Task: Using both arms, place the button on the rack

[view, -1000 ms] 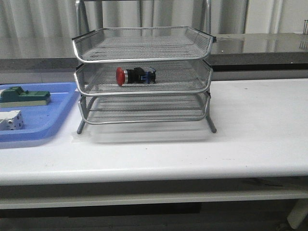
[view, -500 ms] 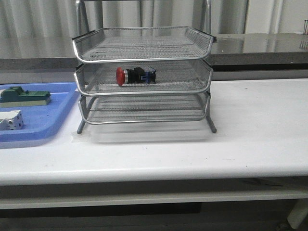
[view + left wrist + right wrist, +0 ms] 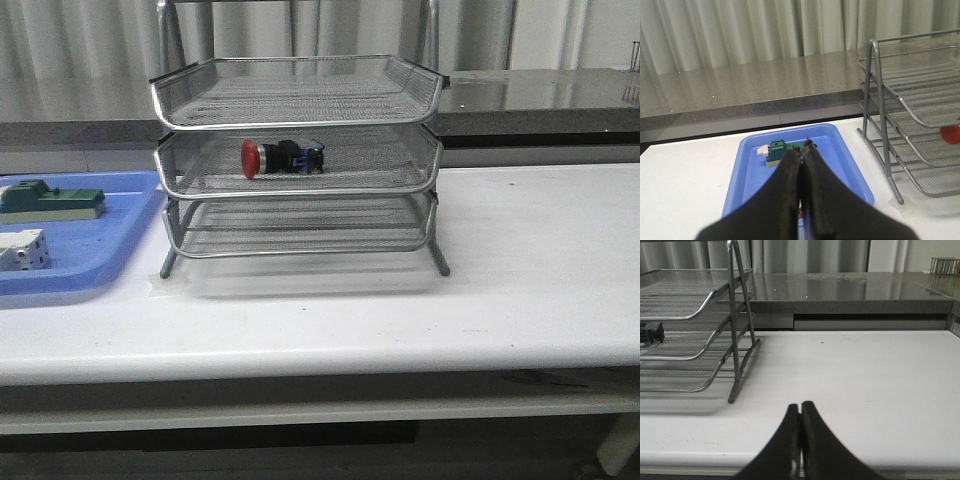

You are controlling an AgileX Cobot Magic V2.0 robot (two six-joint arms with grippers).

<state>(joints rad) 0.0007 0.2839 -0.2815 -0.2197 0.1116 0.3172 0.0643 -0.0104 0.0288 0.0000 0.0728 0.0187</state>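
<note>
The button [image 3: 280, 157] lies on its side on the middle tier of the silver wire-mesh rack [image 3: 296, 110], red cap to the left, blue block to the right. Its red cap shows in the left wrist view [image 3: 951, 134] and its dark rear end in the right wrist view [image 3: 651, 333]. Neither arm shows in the front view. My left gripper [image 3: 802, 148] is shut and empty, held above the blue tray [image 3: 751, 175], left of the rack [image 3: 920, 105]. My right gripper [image 3: 800, 407] is shut and empty above the table's front edge, right of the rack [image 3: 700, 315].
The flat blue tray [image 3: 110, 250] on the left of the white table [image 3: 540, 260] holds a green block [image 3: 55, 202] and a white dotted block [image 3: 22, 250]. The green block also shows in the left wrist view [image 3: 782, 151]. A grey counter [image 3: 560, 95] runs behind the table.
</note>
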